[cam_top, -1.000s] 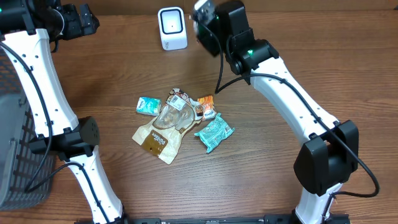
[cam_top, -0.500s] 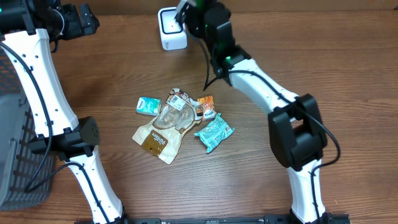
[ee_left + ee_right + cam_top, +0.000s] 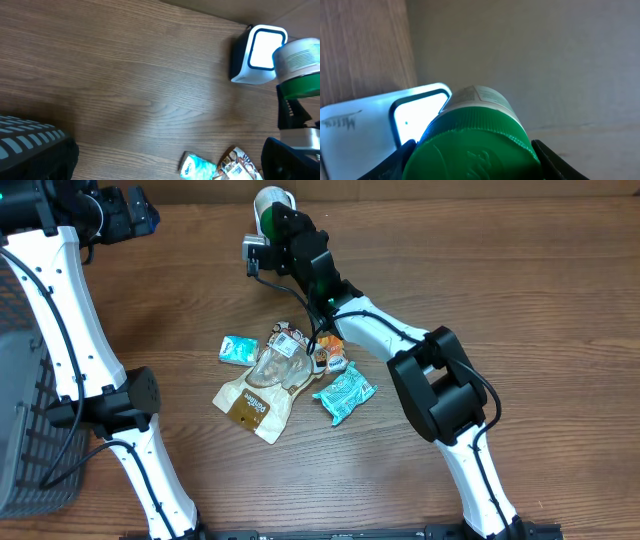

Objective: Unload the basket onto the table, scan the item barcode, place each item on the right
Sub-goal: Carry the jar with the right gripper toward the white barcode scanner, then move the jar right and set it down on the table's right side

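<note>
Gripping green-capped bottle [image 3: 299, 60], right hand [image 3: 275, 222] stretched to scanner [image 3: 254, 54], left hand [image 3: 122, 210] wide open

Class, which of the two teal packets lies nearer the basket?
The smaller teal packet, at the pile's edge; the larger teal packet lies beyond the brown pouch.

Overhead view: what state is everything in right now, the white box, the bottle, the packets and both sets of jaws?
Scanner: upright, window lit.
Bottle: green cap on, held in front of the scanner's window.
Right jaws: closed on the bottle.
Left jaws: open, holding nothing.
Packets: lying in a loose heap.
</note>
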Available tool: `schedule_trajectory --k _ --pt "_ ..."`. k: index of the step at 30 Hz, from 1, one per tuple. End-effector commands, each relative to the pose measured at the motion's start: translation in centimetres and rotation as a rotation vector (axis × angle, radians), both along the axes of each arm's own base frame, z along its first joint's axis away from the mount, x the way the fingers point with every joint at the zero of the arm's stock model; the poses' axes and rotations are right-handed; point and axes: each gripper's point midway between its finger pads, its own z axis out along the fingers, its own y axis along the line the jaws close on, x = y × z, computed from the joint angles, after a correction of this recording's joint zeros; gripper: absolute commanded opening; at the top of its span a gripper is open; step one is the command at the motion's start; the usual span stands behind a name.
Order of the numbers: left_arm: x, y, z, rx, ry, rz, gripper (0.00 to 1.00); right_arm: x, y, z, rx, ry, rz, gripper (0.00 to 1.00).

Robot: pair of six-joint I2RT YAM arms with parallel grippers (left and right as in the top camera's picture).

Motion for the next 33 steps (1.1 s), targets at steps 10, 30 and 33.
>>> schedule_trajectory --k 10,30,33 --pt "-0.7 0.1 2.1 0.009 -0.048 0.018 0.99 1.1 -1.1 2.8 -0.032 -0.097 -0.009 0.14" --pt "-0.7 0.1 2.1 0.009 -0.048 0.018 1.0 -1.3 -1.6 12.0 0.318 -0.024 -0.067 0.15" --pt "-0.7 0.1 2.1 0.009 -0.048 0.018 1.0 -3.4 -1.8 14.1 0.398 0.092 -0.076 0.18"
